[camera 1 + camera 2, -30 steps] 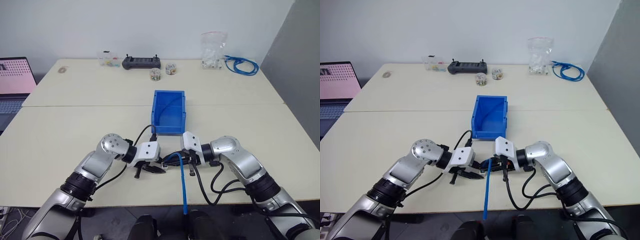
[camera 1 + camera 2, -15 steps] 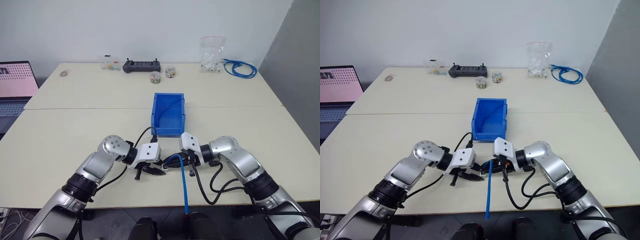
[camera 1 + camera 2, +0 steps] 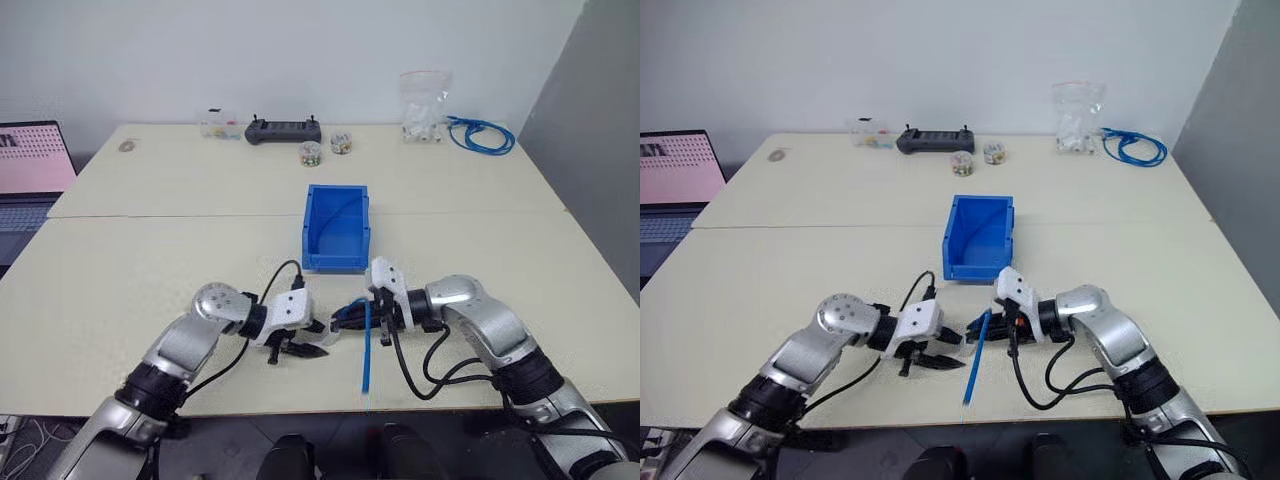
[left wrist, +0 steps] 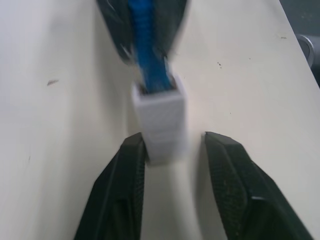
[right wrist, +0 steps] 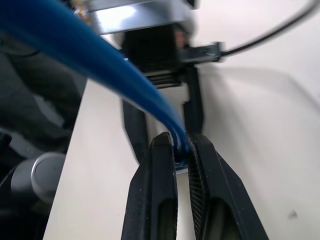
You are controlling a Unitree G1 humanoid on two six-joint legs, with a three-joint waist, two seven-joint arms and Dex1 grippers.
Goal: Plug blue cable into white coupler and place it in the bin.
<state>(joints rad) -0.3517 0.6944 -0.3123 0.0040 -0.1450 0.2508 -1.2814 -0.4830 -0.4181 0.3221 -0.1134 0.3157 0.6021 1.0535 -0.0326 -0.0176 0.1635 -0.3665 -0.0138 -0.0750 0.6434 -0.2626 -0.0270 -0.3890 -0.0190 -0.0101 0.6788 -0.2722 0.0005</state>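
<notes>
While plugged into white coupler [image 4: 159, 119], blue cable [image 3: 367, 348] clamped in right tool [image 3: 352, 318]; left tool [image 4: 172, 192] released.
Bin [image 3: 336, 228] just beyond, open lip facing the joined pair; right tool nearer, cable tail trailing toward worktop [image 3: 120, 280] edge.

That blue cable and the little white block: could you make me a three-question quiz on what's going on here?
1. True or false: the blue cable is plugged into the white coupler.
2. Which gripper is clamped on the cable: (a) left gripper, (b) right gripper?
3. Where is the blue bin: nearer than the grippers, or beyond them on the table?

Key:
1. True; the plug sits in the coupler's socket.
2. (b); the left one's fingers stand apart around the coupler.
3. Beyond them, holding nothing that can be seen.
</notes>
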